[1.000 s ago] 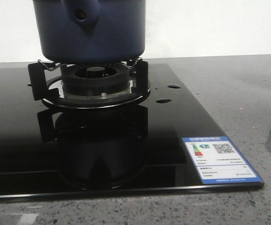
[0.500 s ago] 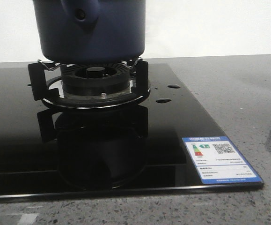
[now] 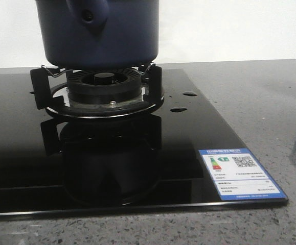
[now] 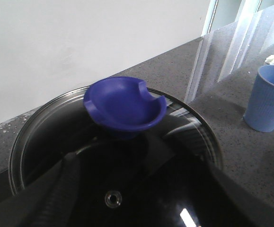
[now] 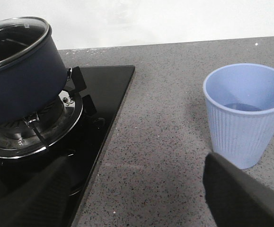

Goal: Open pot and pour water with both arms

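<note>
Two arms were in play but neither had hold of anything yet. The pot (image 3: 99,33) sat on the burner grate (image 3: 99,89) of the black glass hob (image 3: 188,153), its handle lug (image 3: 89,14) facing the front cam; the glass lid (image 4: 47,127) was still on, w/ its blue cup-shaped knob (image 4: 125,106) upright at the centre. In the left wrist view the left gripper (image 4: 141,189) hung close over the lid, dark fingers (image 4: 70,184) spread either side & short of the knob, so jaws looked open w/ nothing between them. The right gripper (image 5: 137,189) sat low over the grey countertop (image 5: 165,118), fingers (image 5: 236,189) set wide apart, nothing held, w/ the ribbed blue cup (image 5: 245,113) near its right-hand finger and apart from it; a little water showed in the cup's bottom. Judged stage: the approach, lid not lifted, cup not picked up. Risks from here: the knob's flared, notched rim could let the fingers slip or catch, tipping the lid so it scrapes the rim or drops back; closing off-centre might drag the pot on the grate. On the right, the cup looked light & tapered: a finger nudging it before closing could knock it over & spill, and a hard squeeze might deform it.
</note>
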Motion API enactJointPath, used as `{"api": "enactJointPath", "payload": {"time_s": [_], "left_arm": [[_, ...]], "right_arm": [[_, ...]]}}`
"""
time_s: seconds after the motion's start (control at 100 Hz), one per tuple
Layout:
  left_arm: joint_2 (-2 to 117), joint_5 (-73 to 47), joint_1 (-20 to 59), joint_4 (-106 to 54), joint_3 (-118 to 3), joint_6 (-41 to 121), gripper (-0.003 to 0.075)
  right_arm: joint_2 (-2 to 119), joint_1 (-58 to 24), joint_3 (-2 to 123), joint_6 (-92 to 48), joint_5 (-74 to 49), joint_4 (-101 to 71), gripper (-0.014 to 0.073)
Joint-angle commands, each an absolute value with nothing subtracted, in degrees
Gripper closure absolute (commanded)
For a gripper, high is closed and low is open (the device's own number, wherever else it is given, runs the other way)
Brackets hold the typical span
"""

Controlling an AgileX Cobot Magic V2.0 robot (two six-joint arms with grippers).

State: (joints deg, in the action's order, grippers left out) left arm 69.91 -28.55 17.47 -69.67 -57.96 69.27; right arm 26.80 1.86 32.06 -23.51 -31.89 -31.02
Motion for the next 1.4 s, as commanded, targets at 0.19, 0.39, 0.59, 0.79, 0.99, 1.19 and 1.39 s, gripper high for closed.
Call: {"api": "enactJointPath", "payload": {"time_s": [0.19,0.39,0.59,0.79,0.99,1.19,1.39], "left_arm": [[74.26,-28.33,19.86,-72.41,-64.7,70.04,0.0257],[76.59,-25.35,21.25,-72.6,-66.4,72.55,0.0257],[79.02,-25.54,21.25,-72.82,-68.28,72.6,0.0255],[81.19,-25.95,21.25,-72.96,-70.13,72.6,0.0193],[82.13,-26.37,21.25,-73.09,-70.66,72.6,0.0155],[82.13,-26.17,21.25,-73.17,-70.86,72.6,0.0155],[82.13,-26.17,21.25,-74.16,-70.86,72.6,0.0156]], "right_arm": [[27.74,1.74,34.29,-24.4,-28.6,-32.29,0.007],[27.74,1.74,34.29,-24.4,-28.69,-32.29,0.007],[27.74,1.74,34.29,-24.4,-28.69,-32.29,0.007],[27.74,1.74,34.29,-24.4,-28.69,-32.29,0.007],[27.74,1.74,34.29,-24.4,-29.1,-32.29,0.007],[27.74,1.74,34.29,-24.4,-29.1,-32.29,0.007],[27.74,1.74,34.29,-24.4,-29.1,-32.29,0.007]]}}
